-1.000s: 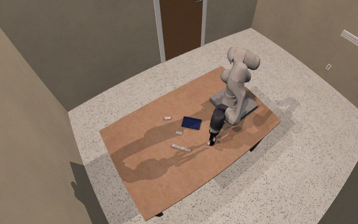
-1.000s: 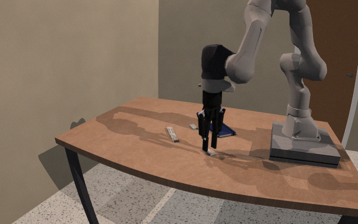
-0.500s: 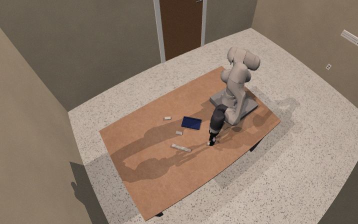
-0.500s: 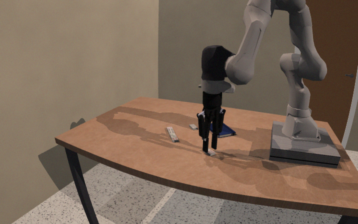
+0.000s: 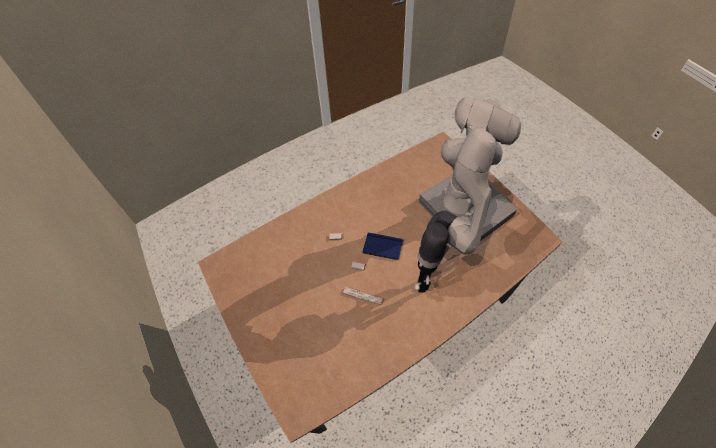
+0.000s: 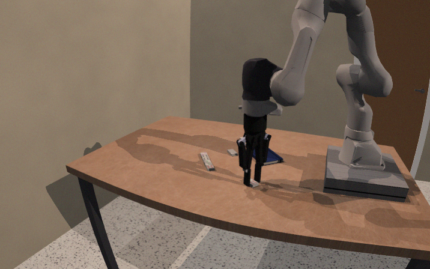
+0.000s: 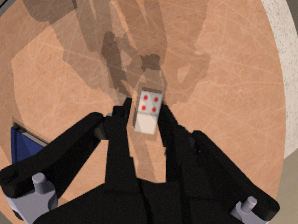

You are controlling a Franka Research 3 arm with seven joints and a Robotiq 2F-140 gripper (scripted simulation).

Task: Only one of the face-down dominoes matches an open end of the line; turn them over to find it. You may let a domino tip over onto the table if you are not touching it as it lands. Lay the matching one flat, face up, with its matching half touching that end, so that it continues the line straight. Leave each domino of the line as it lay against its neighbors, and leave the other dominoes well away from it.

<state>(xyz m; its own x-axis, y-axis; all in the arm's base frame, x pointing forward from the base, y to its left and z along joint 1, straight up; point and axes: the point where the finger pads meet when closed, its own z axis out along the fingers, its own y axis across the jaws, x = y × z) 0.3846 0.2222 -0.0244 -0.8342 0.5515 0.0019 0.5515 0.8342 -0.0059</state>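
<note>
So the domino being worked on (image 5: 417,286) (image 6: 254,183) (image 7: 148,112) can be seen lying face up on the tabletop (image 5: 411,338) (image 6: 158,184) (image 7: 240,75), right down between the tips of the fingers (image 5: 422,286) (image 6: 252,181). Four red pips are shown on one half, and the other half is blank. The fingers are held apart, one on each side of it, and a bit of a gap is visible on the left in the wrist view. The line of dominoes (image 5: 362,295) (image 6: 206,161) is set well apart, off to the left in the top view, with marks too small to be read. Beyond the line there, a plain-topped domino (image 5: 358,266) (image 6: 232,152) is seen near the blue notebook (image 5: 382,246) (image 6: 269,156) (image 7: 26,148), and another pale domino (image 5: 335,236) is placed farther off, left of the notebook. Neither is touched by the fingers.

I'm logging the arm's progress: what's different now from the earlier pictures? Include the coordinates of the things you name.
The black two-fingered gripper (image 5: 422,286) (image 6: 252,182) (image 7: 145,110) has moved down a little, its open fingers now lower around the white domino with red pips (image 5: 417,287) (image 6: 253,183) (image 7: 150,103). Nothing has visibly been picked up or released. That domino, the domino line (image 5: 362,295) (image 6: 206,161) and the dark blue book (image 5: 382,246) (image 6: 271,156) (image 7: 25,150) stayed put.
</note>
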